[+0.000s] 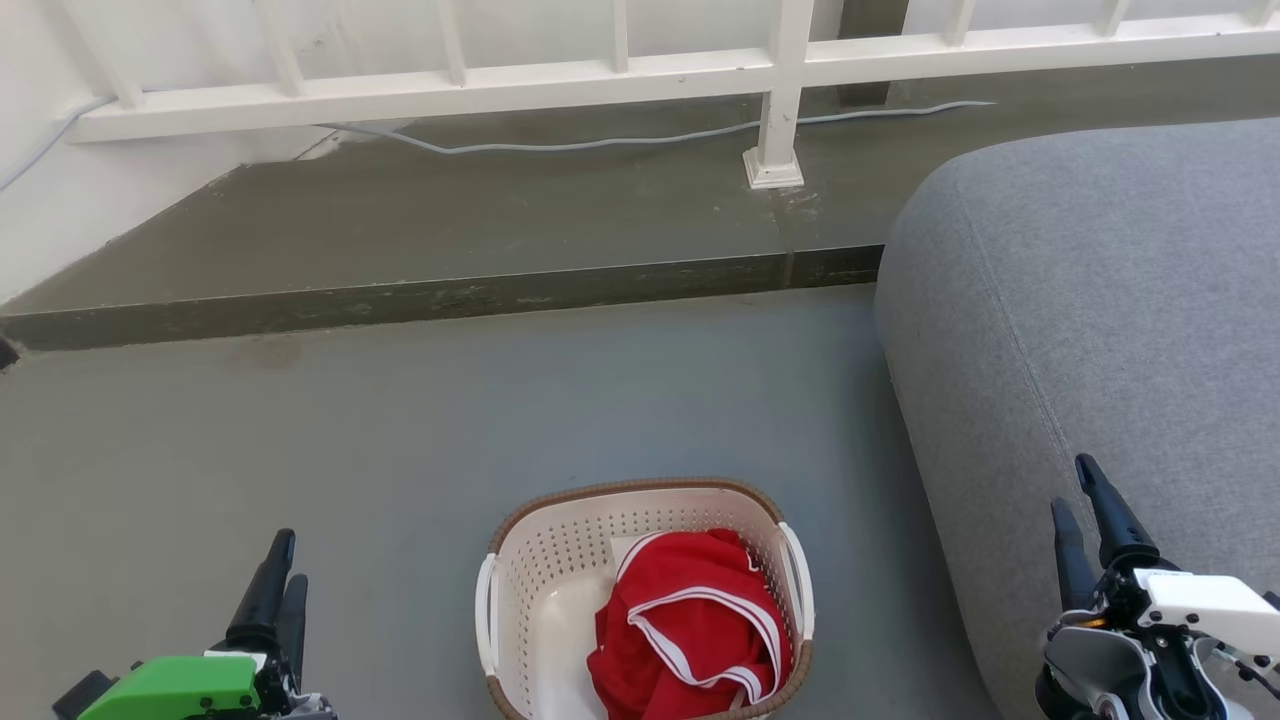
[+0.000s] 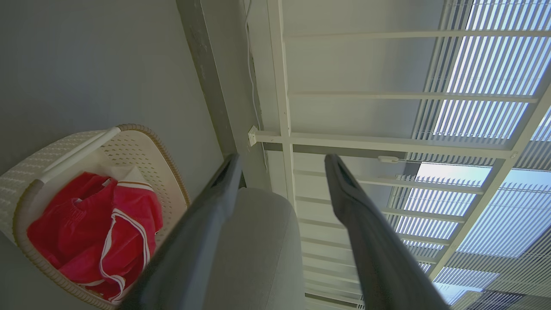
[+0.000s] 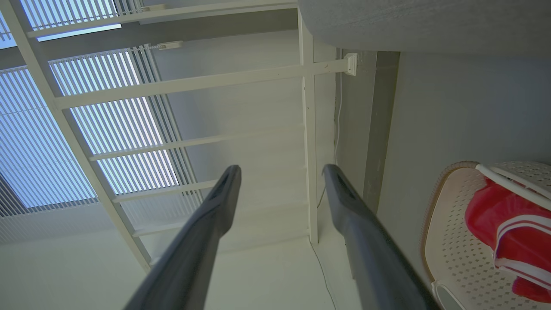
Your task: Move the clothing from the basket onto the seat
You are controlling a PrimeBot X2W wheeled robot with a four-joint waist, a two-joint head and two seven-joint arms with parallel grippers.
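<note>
Lying crumpled in the right half of a cream perforated laundry basket (image 1: 620, 490) with a brown woven rim is a heap of red sports clothing (image 1: 690, 625) edged with white stripes; the folds hide which garment is which. The basket stands on a grey floor (image 1: 400, 420), low in the middle of the head view, just beside the rounded edge of a large grey upholstered seat (image 1: 1100, 300) on the robot's right. The left gripper (image 1: 288, 565) hangs at the lower left, well apart from the basket, and the right gripper (image 1: 1073, 488) hovers at the lower right, over the seat near its left edge. In each wrist view the two long dark fingers (image 2: 206, 224) stand apart with nothing between them. The cloth looks light, thin and limp, probably a slick sports knit, so it should bunch and drape rather than keep any shape, and a shallow pinch may slip off. A sensible hold is the raised fold with white trim near the top of the heap, taken deep enough to gather several layers. Since the pieces lie tangled, one lift may drag a second piece along or snag on the rim.
</note>
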